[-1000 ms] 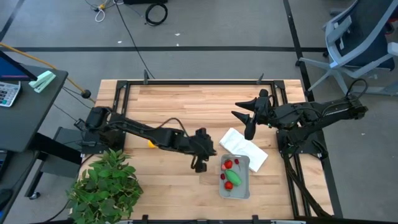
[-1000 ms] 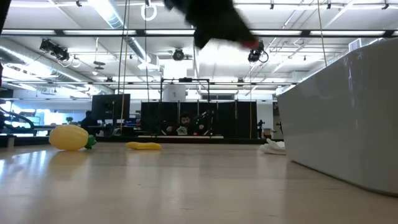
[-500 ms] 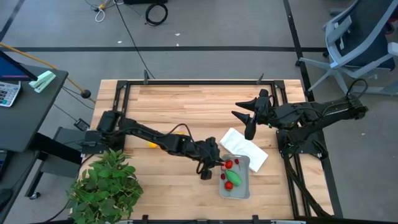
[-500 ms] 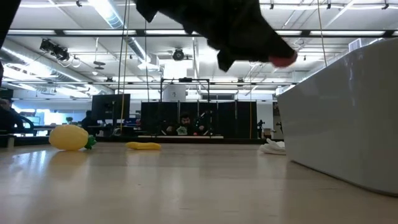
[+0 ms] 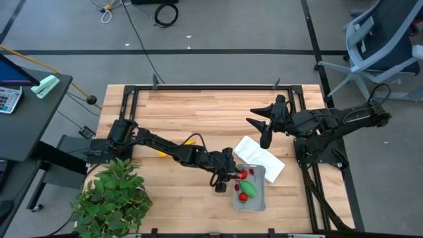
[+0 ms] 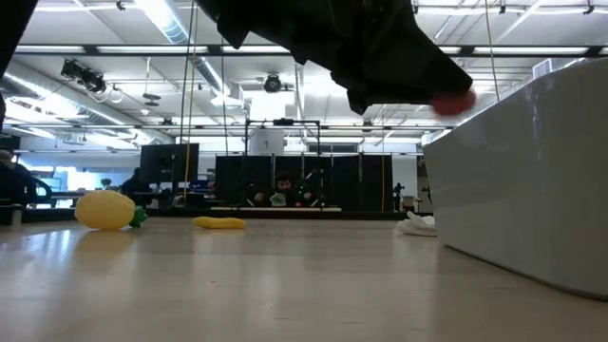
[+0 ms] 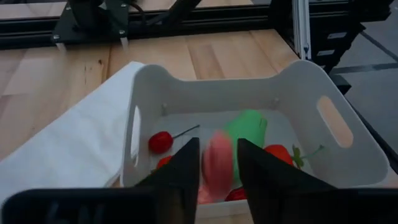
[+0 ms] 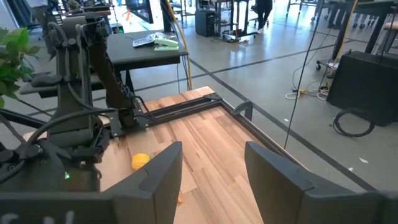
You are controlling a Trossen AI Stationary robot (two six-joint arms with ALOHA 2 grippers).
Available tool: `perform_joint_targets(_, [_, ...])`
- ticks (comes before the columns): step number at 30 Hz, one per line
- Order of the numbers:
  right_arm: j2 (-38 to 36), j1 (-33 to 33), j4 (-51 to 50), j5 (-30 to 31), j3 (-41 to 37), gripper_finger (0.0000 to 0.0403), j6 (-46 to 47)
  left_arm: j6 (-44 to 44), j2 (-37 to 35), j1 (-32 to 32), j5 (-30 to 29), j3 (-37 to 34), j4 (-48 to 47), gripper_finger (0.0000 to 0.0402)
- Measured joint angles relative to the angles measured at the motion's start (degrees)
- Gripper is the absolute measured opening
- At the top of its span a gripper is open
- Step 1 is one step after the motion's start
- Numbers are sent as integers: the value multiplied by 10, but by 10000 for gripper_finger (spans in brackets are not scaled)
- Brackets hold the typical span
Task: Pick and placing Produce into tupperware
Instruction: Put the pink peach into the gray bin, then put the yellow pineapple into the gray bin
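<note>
Produce is what I am letting go: a small red piece (image 7: 216, 160) is between the opening fingers (image 7: 184, 167) of my left tool (image 5: 228, 173), and it shows red at the tool's tip in the low view (image 6: 452, 102) too. The tool hangs above the worktop (image 5: 198, 109), right at the left wall of the tub (image 5: 259, 202), the side nearest my shoulder. From the wrist the tub (image 7: 348, 163) lies straight ahead and a little below, its long axis running across my view toward the worktop's front edge, its near rim just under the red piece.

Already in the tub are a green oval (image 5: 248, 188), a cherry-like red with a stem (image 7: 160, 142) and other small reds (image 5: 242, 174). The tub stands near the front right part of the worktop, with a white cloth (image 5: 266, 156) touching its far end.

My judgement: the carry is done. The piece is past the near wall and being let go into the tub; released too soon it would have struck the rim and rolled out on the worktop.

Still out are a yellow lemon-like piece (image 6: 106, 209) and a thin orange-yellow piece (image 6: 219, 223), both toward the left half, behind my left arm; that arm is the nearer one for them.

My right tool (image 5: 262, 122) waits above the back right part, its fingers spread apart.
</note>
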Motion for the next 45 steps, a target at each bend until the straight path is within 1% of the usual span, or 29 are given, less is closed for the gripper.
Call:
perform_joint_targets(7, [0,0,0,0,0,183,0,2,0,1,0,0,7,195])
perform_joint_targets(10, [0,0,0,0,0,183,0,2,-5,1,0,0,-10,217])
perform_joint_targets(12, [0,0,0,0,0,183,0,3,-16,3,1,0,-27,222])
perform_joint_targets(15, [0,0,0,0,0,183,0,14,-47,15,-4,0,-83,219])
perform_joint_targets(17, [0,0,0,0,0,183,0,11,-69,29,-28,1,-135,211])
perform_joint_targets(20, [0,0,0,0,0,183,0,11,-112,53,-54,1,-233,199])
perform_joint_targets(27, [0,0,0,0,0,183,0,7,-232,112,-56,1,-498,186])
perform_joint_targets(29, [0,0,-1,0,0,183,0,-20,-264,126,-56,1,-567,188])
perform_joint_targets(31, [0,0,0,0,0,183,0,-67,-287,134,-55,1,-632,192])
perform_joint_targets(36, [0,0,-3,0,0,183,-1,-163,-313,131,-50,1,-824,200])
perform_joint_targets(38, [0,0,-4,0,0,183,-1,-191,-313,123,-51,0,-864,201])
perform_joint_targets(40, [0,0,-6,0,0,183,-1,-204,-312,113,-52,-5,-877,200])
perform_joint_targets(45, [0,0,-5,0,0,183,-1,-246,-312,93,-49,-56,-846,200])
